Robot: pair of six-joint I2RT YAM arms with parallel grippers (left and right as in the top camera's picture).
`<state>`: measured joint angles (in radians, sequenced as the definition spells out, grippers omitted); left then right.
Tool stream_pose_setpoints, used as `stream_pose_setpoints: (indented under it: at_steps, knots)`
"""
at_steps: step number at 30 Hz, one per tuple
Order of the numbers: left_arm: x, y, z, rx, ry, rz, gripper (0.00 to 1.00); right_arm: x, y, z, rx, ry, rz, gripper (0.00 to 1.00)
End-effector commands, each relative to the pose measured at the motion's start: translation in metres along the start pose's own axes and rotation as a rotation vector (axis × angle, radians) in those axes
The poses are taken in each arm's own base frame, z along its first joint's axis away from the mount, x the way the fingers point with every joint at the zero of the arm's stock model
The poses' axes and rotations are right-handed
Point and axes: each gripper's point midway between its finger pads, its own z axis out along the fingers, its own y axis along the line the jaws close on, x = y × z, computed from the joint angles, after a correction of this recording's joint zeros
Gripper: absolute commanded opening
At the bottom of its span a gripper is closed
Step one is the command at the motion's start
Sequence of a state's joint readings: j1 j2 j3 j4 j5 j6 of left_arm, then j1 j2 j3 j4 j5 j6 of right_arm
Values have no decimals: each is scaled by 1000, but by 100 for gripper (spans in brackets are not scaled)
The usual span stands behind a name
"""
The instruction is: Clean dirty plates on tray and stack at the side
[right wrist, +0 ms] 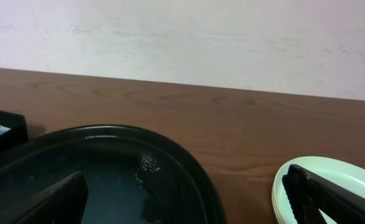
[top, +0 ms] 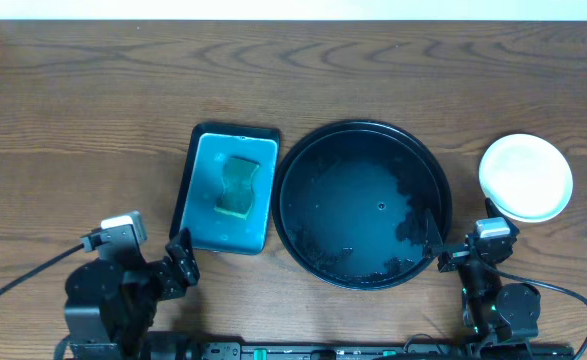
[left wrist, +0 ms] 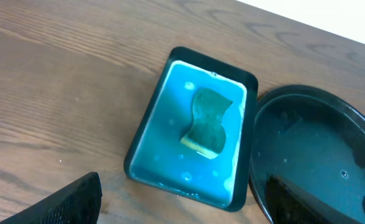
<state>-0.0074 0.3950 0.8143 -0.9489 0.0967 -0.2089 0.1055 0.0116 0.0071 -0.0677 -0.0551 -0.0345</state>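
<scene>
Wooden table point(top: 73, 120), plain brown grain.

Round black tray point(top: 363, 127): sits right of centre. It contains a thin wet film, with dark patches along its right and near inner edge.

Teal tray point(top: 205, 230): rectangular with a dark rim, just left of the black tray, nearly touching it. It holds liquid and one sponge.

Plates point(top: 525, 177): stacked on the table right of the black tray, clear of its rim. The top plate is pale mint-white. The right wrist view shows a yellowish edge beneath it; I cannot tell how many are in the stack.

Sponge point(top: 237, 187): green top, yellow underside, bent, lying mid teal tray.

Right gripper point(right wrist: 182, 177): at the near edge, between black tray and plate stack. Jaws are spread wide and empty, one finger point(right wrist: 45, 202) over the black tray's near right rim, the other in front of the stack's left edge. Contact with the plates cannot be judged.

Left gripper point(top: 180, 262): near the teal tray's near left corner, off it. Jaws are spread and hold nothing; it is well apart from the plates.
</scene>
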Motion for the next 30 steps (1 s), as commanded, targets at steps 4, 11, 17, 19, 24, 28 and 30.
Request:
stream_pose_setpoints:
  at_steps: [4,11,17,19,24,28,30]
  knots:
    - [25,7,28,23,-86,31,84,0,1,0,-1,-2,-12,99]
    - [32,8,71,93,-312,36,84,0,1,0,-1,-2,-12,99]
    - [19,3,90,137,-463,61,84,0,1,0,-1,-2,-12,99]
    - [14,2,93,149,-516,81,84,0,1,0,-1,-2,-12,99]
    - [8,0,91,132,-581,181,84,0,1,0,-1,-2,-12,99]
    - [13,2,94,99,-561,275,84,0,1,0,-1,-2,-12,99]
    - [23,5,101,89,-512,282,84,0,1,0,-1,-2,-12,99]
